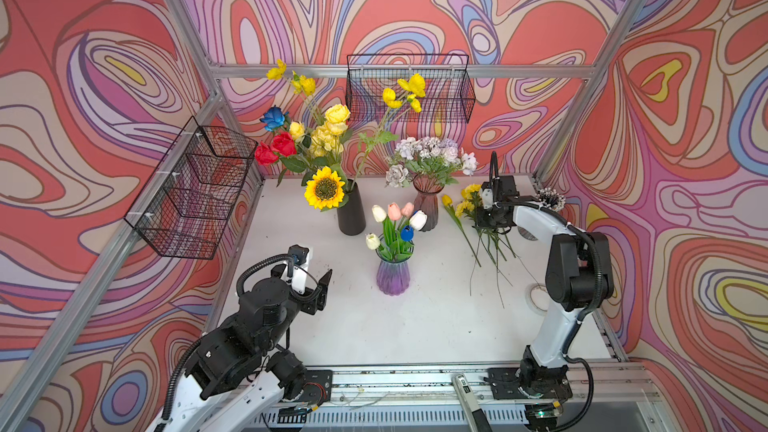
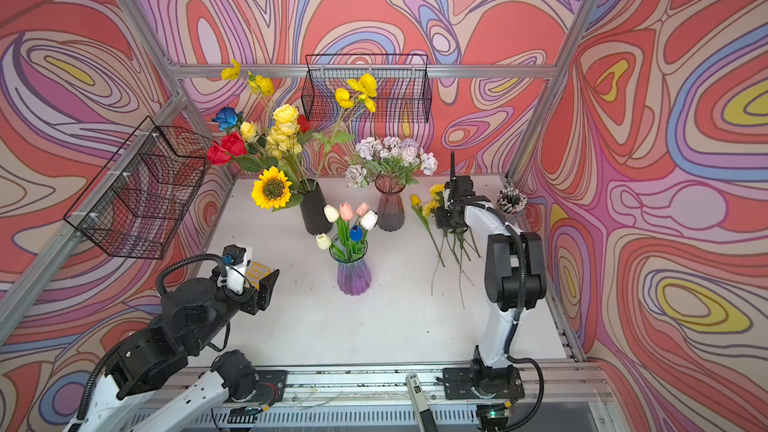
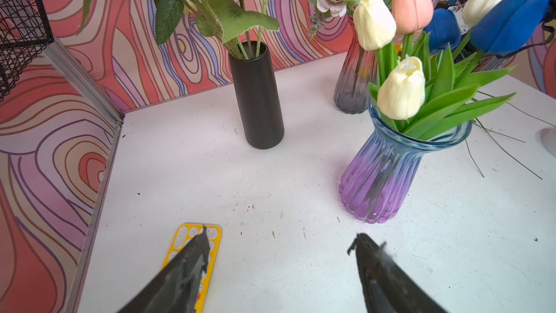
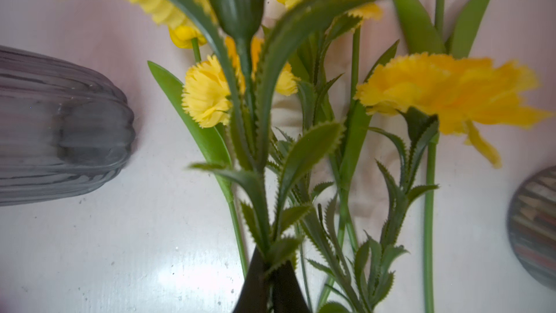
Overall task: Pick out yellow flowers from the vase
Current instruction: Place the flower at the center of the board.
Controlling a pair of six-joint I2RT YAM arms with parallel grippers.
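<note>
We judge placing: right claw (image 4: 270,269) pinched shut on a marigold stem (image 4: 247,85) over the yellow pile (image 1: 464,206), right of centre; left claw (image 3: 281,236) wide, empty. Next: release, then the sunflower (image 1: 325,188) in the black vase (image 1: 351,214).

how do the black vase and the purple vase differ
The black vase is a plain opaque cylinder; the purple vase is ribbed see-through glass with a flared rim. The black vase holds a sunflower and roses; the purple vase holds white, pink and blue tulips. Both stand upright on the table.
</note>
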